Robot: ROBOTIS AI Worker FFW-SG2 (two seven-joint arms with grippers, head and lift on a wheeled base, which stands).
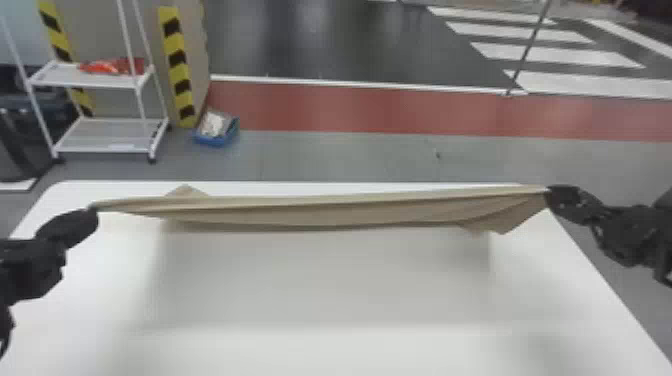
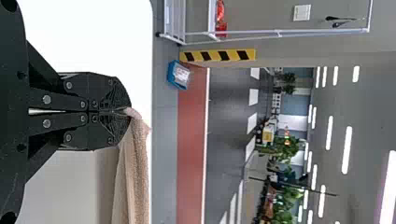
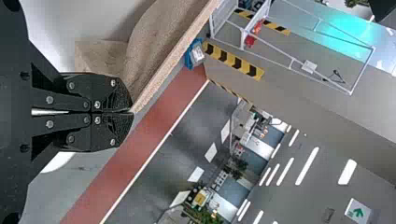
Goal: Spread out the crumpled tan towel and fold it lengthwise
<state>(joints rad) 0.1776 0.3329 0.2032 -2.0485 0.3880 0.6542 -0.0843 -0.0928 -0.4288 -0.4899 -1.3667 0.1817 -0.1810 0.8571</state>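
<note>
The tan towel (image 1: pixel 320 210) is stretched in a long band between both grippers, across the far part of the white table, its lower edge sagging in soft folds. At its left end, my left gripper (image 1: pixel 95 207) is shut on a corner; the left wrist view has that gripper (image 2: pixel 130 111) pinching a small tip of the towel (image 2: pixel 135 172). My right gripper (image 1: pixel 547 190) holds the other end near the table's far right corner. In the right wrist view the same gripper (image 3: pixel 132 112) is shut on the edge of the towel (image 3: pixel 159 42).
The white table (image 1: pixel 320 345) spreads out below and in front of the towel. Beyond its far edge, on the floor, stand a white shelf cart (image 1: pixel 102 135) and a small blue bin (image 1: pixel 216 141), beside a post with yellow and black stripes (image 1: pixel 177 65).
</note>
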